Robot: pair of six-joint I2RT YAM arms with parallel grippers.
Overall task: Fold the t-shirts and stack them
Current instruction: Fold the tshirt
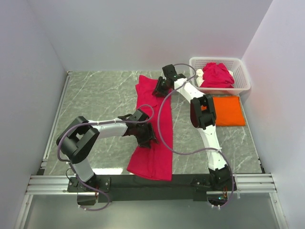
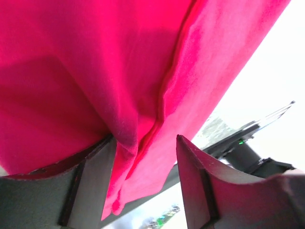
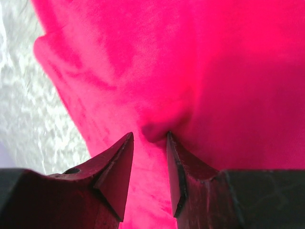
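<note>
One crimson-pink t-shirt (image 1: 155,119) lies as a long narrow strip down the middle of the table, its near end reaching the front rail. My left gripper (image 1: 145,137) sits over the middle of the strip's width, near the front. In the left wrist view the shirt (image 2: 119,71) fills the left and middle of the frame, and the left gripper (image 2: 146,138) stands open with a hanging fold against one finger. My right gripper (image 1: 160,88) is at the strip's far end. There it (image 3: 148,134) is open, its tips down on the cloth (image 3: 214,71) with a small pucker between them. A folded orange t-shirt (image 1: 228,110) lies at the right.
A white lattice basket (image 1: 240,71) at the back right holds more crumpled crimson-pink shirts (image 1: 217,75). Walls close the table at the left, back and right. Grey marbled tabletop (image 1: 100,95) shows to the left of the strip.
</note>
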